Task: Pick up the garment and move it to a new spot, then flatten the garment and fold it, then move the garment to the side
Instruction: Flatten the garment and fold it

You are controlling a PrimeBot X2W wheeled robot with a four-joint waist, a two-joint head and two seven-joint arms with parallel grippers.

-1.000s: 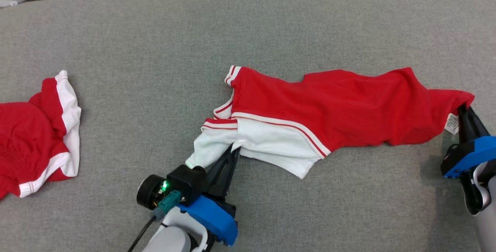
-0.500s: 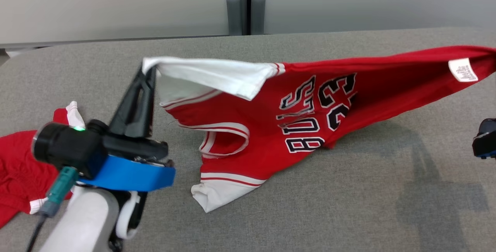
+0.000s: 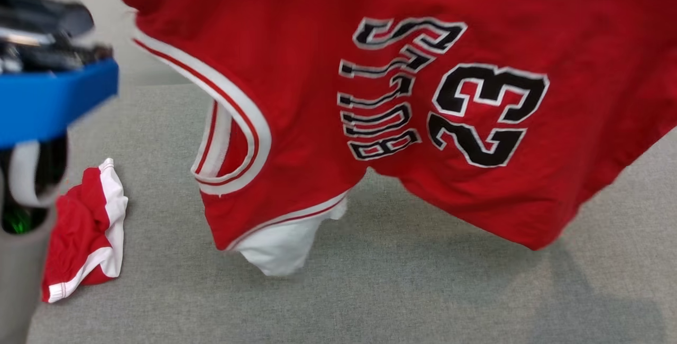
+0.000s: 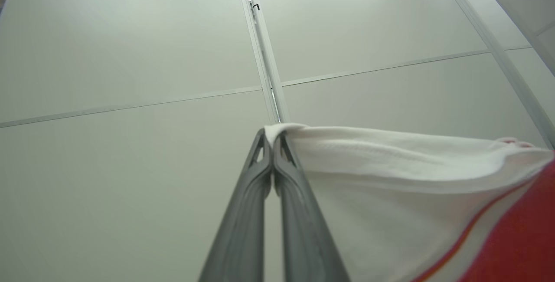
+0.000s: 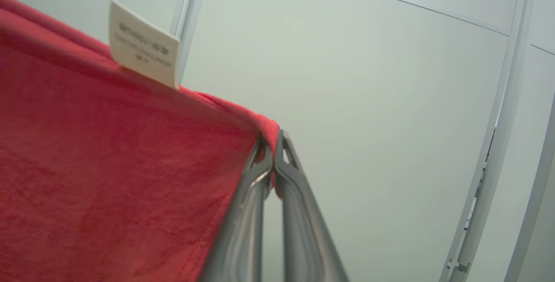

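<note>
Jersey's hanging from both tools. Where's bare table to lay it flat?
Bare grey table runs from the crumpled red-and-white garment rightward, beneath the hanging jersey to the view's right edge. Crowded at left: that garment and the left arm.

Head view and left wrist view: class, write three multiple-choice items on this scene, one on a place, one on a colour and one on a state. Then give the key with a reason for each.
1. Where does the crumpled red-and-white garment lie?
A. On the grey table, to the left of the hanging jersey
B. Draped over the jersey
C. In a basket

2. What colour are the jersey's digits 23?
A. Blue
B. Black
C. Yellow

3. How does the left gripper stand?
A. Wide open
B. Shut on the jersey's white edge
C. Shut on nothing

Key:
1 A, it rests on the table by itself.
2 B, the digits are black with a white outline.
3 B, white cloth is pinched between its closed fingertips.
</note>
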